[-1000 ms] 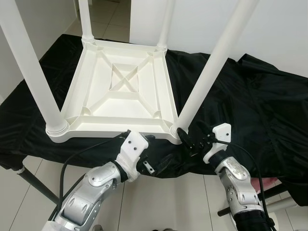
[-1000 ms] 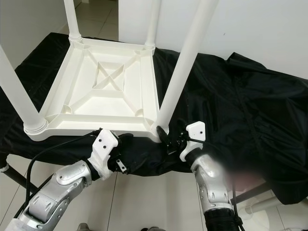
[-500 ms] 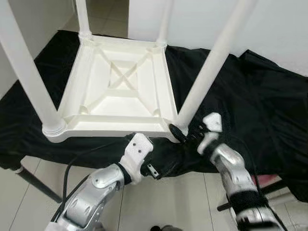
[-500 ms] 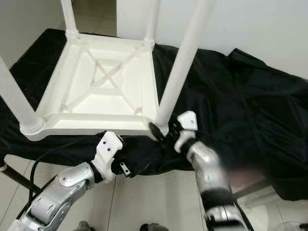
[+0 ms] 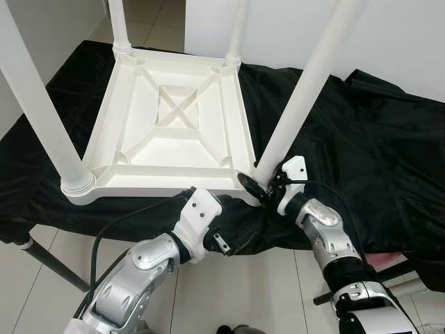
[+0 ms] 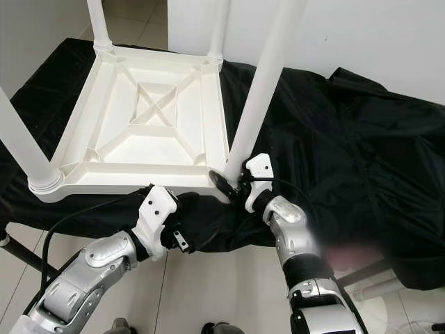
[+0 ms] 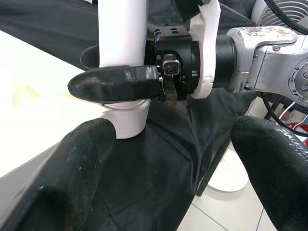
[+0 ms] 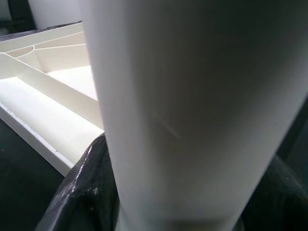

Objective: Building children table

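Note:
A white children's table [image 5: 174, 118] lies upside down on a black cloth [image 5: 361, 139], its legs pointing up. My right gripper [image 5: 261, 184] is at the base of the near right leg [image 5: 299, 97], one finger on each side of it, still open. In the right wrist view the leg [image 8: 192, 96] is flanked by black fingers [image 8: 91, 187]. My left gripper [image 7: 178, 159] hangs open just below the table's near edge, with nothing between its fingers [image 7: 72, 183]. It looks straight at the right gripper's finger [image 7: 110, 83] lying across the leg base.
The black cloth covers a low stand with a dark metal leg [image 5: 49, 264] at the near left. Tiled floor [image 5: 236, 292] lies before it and a white wall [image 5: 403, 42] stands behind. A white round base [image 7: 226, 180] rests on the floor to the right.
My right gripper has moved in from the right and put its open fingers around the base of the near right leg. The left gripper has hardly moved. The camera has shifted slightly.

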You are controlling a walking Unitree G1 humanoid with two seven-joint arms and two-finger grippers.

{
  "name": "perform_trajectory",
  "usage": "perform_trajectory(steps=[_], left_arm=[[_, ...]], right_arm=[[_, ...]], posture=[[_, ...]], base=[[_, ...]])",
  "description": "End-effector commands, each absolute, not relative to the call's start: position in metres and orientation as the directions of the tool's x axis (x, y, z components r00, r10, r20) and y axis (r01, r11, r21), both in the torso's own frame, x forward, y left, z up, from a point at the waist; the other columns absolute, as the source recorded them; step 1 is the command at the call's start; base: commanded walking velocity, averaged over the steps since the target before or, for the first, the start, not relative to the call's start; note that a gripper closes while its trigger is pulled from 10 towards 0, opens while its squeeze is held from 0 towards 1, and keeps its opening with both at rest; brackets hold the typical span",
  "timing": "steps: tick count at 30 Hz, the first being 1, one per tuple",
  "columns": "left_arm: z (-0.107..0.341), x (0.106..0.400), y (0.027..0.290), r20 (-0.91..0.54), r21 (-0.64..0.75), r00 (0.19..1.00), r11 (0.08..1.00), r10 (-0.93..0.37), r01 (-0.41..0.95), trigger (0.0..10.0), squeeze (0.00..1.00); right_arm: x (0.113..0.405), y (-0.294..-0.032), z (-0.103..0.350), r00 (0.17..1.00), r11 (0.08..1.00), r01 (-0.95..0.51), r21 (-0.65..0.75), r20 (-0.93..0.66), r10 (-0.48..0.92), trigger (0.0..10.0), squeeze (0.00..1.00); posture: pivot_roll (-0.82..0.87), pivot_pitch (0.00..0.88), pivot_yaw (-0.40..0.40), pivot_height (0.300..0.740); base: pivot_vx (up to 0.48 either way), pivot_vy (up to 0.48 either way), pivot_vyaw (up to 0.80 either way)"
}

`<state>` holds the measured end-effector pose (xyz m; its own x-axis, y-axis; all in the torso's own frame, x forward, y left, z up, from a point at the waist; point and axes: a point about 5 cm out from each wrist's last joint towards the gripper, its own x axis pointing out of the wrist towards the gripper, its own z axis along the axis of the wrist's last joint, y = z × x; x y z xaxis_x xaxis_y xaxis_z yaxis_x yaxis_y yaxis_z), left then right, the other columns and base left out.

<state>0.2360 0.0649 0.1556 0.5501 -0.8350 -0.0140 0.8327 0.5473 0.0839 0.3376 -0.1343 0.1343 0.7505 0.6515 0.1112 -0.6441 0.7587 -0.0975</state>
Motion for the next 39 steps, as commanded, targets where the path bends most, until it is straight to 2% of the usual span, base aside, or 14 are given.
perform_trajectory(steps=[1,2,3,4,15,19,20,23,26,30,36,37,38,39], left_arm=[[0.156,0.236,0.062,-0.022,0.088,0.542,0.539,-0.84,0.838,10.0,0.0],[0.156,0.236,0.062,-0.022,0.089,0.542,0.539,-0.84,0.838,10.0,0.0],[0.156,0.236,0.062,-0.022,0.089,0.542,0.539,-0.84,0.838,10.0,0.0],[0.156,0.237,0.062,-0.023,0.09,0.542,0.539,-0.84,0.838,10.0,0.0],[0.156,0.237,0.062,-0.025,0.091,0.541,0.537,-0.841,0.839,10.0,0.0],[0.155,0.237,0.062,-0.027,0.089,0.538,0.534,-0.842,0.84,10.0,0.0],[0.155,0.237,0.062,-0.027,0.089,0.538,0.534,-0.842,0.84,10.0,0.0],[0.154,0.237,0.061,-0.027,0.087,0.536,0.533,-0.843,0.842,10.0,0.0],[0.155,0.237,0.06,-0.026,0.086,0.536,0.532,-0.844,0.842,10.0,0.0],[0.154,0.236,0.059,-0.024,0.082,0.535,0.532,-0.845,0.843,10.0,0.0],[0.154,0.235,0.059,-0.025,0.08,0.535,0.532,-0.845,0.843,10.0,0.0],[0.154,0.235,0.059,-0.025,0.079,0.535,0.532,-0.844,0.843,10.0,0.0],[0.154,0.235,0.059,-0.025,0.079,0.535,0.532,-0.844,0.843,10.0,0.0],[0.154,0.235,0.058,-0.025,0.076,0.537,0.534,-0.843,0.842,10.0,0.0]], right_arm=[[0.335,-0.137,0.125,0.749,0.752,-0.651,-0.101,0.072,0.658,0.0,0.0],[0.335,-0.138,0.125,0.759,0.763,-0.64,-0.093,0.075,0.647,2.5,0.0],[0.334,-0.139,0.125,0.766,0.77,-0.632,-0.086,0.078,0.638,2.5,0.0],[0.335,-0.14,0.124,0.78,0.784,-0.615,-0.082,0.082,0.62,10.0,0.0],[0.332,-0.128,0.121,0.889,0.892,-0.453,0.005,0.084,0.451,10.0,0.0],[0.33,-0.117,0.12,0.976,0.97,-0.215,0.111,0.059,0.21,10.0,0.0],[0.33,-0.117,0.12,0.976,0.97,-0.215,0.111,0.059,0.21,10.0,0.0],[0.327,-0.106,0.121,0.999,0.979,-0.017,0.203,0.034,0.01,10.0,0.0],[0.325,-0.101,0.122,0.999,0.972,0.009,0.236,0.03,-0.017,10.0,0.0],[0.32,-0.076,0.128,0.998,0.963,-0.061,0.264,0.045,0.051,10.0,0.0],[0.319,-0.078,0.13,0.994,0.964,-0.1,0.247,0.068,0.086,10.0,0.0],[0.318,-0.08,0.133,0.988,0.959,-0.137,0.248,0.103,0.115,10.0,0.76],[0.318,-0.08,0.133,0.988,0.959,-0.137,0.248,0.103,0.115,10.0,0.76],[0.317,-0.083,0.137,0.979,0.949,-0.181,0.258,0.135,0.15,10.0,1.0]], posture=[[0.08,0.123,-0.122,0.74],[0.08,0.123,-0.121,0.74],[0.08,0.123,-0.121,0.74],[0.08,0.123,-0.12,0.74],[0.07,0.123,-0.115,0.74],[0.07,0.125,-0.116,0.74],[0.07,0.125,-0.116,0.74],[0.07,0.125,-0.116,0.74],[0.07,0.127,-0.12,0.74],[0.07,0.131,-0.121,0.74],[0.07,0.136,-0.123,0.74],[0.07,0.137,-0.125,0.74],[0.07,0.137,-0.125,0.74],[0.07,0.143,-0.128,0.74]], base=[[0.0,0.0,0.0],[0.0,0.0,0.0],[0.0,0.0,0.0],[0.0,0.0,0.0],[0.0,0.0,0.0],[0.0,0.0,0.0],[0.0,0.0,0.0],[0.0,0.0,0.0],[0.0,0.0,0.0],[0.0,0.0,0.0],[0.0,0.0,0.0],[0.0,0.0,0.0],[0.0,0.0,0.0],[0.0,0.0,0.0]])
